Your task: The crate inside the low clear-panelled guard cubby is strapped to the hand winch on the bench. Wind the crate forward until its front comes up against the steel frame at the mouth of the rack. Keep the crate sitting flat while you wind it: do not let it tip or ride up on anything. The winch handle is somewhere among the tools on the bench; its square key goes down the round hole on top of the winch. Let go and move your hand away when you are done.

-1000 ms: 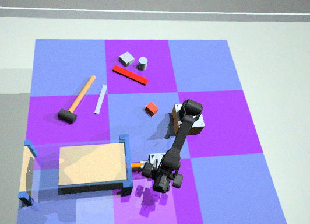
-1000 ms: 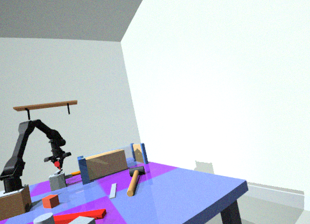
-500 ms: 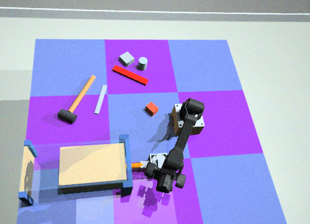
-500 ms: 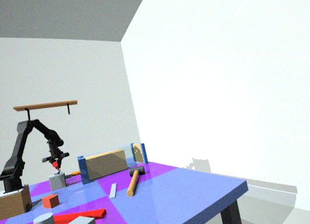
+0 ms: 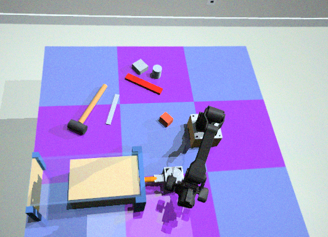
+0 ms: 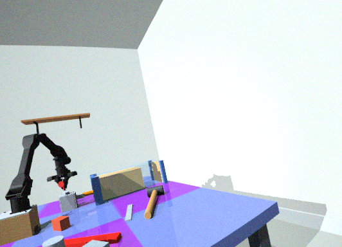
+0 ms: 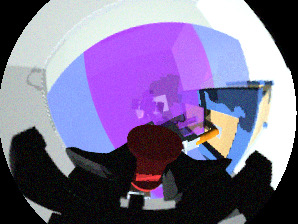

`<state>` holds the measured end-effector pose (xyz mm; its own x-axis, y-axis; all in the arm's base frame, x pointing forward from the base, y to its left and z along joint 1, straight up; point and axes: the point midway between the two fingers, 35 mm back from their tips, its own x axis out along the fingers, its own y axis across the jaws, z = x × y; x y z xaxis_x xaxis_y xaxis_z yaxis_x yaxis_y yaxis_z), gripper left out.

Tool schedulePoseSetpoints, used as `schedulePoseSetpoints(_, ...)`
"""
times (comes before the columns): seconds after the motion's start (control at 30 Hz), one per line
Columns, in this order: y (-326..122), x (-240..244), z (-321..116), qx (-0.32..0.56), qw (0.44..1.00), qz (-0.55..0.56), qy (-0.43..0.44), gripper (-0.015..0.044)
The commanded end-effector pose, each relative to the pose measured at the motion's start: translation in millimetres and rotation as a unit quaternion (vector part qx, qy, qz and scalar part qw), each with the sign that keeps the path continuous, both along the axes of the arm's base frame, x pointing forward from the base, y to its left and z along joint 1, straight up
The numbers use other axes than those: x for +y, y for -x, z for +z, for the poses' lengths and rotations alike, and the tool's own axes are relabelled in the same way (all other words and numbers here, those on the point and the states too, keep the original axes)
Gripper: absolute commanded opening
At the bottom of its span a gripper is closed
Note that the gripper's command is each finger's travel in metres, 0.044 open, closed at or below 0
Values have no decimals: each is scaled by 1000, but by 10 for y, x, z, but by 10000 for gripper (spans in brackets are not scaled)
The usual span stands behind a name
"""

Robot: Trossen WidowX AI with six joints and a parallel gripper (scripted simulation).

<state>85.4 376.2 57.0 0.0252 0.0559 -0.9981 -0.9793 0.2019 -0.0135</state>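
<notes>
The tan crate (image 5: 102, 179) (image 6: 123, 182) (image 7: 225, 131) sits flat inside the clear-panelled cubby. Its front is at the blue frame (image 5: 140, 172) (image 6: 96, 190) at the mouth; no gap shows, but I cannot tell if they touch. An orange strap (image 5: 150, 179) (image 6: 87, 193) (image 7: 209, 136) runs from there to the grey-white winch (image 5: 173, 171) (image 6: 68, 201). My gripper (image 5: 182, 185) (image 6: 62, 182) (image 7: 149, 135) is shut on the red winch handle (image 6: 61, 184) (image 7: 154, 145), over the winch. The handle's red shaft reaches down to the winch top; its key end is hidden.
An orange-red cube (image 5: 166, 119) (image 6: 60, 223) lies near the arm's base. A mallet (image 5: 92, 104) (image 6: 152, 204), a pale strip (image 5: 113, 109) (image 6: 128, 212), a red bar (image 5: 143, 84) (image 6: 96, 238), a grey block (image 5: 140, 66) and a grey cylinder (image 5: 156, 71) lie farther off.
</notes>
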Motion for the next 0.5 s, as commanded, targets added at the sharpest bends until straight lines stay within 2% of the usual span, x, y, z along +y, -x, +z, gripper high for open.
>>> schedulePoseSetpoints(0.0, 123, -74, 6, 12, 1000, 3, 8, 0)
schedulePoseSetpoints(0.17, 168, -104, 4, 12, 1000, 3, 8, 0)
schedulePoseSetpoints(0.23, 50, -27, -1, 1, 1000, -1, -1, 0)
schedulePoseSetpoints(0.47, 52, -27, -1, 1, 1000, -1, -1, 184)
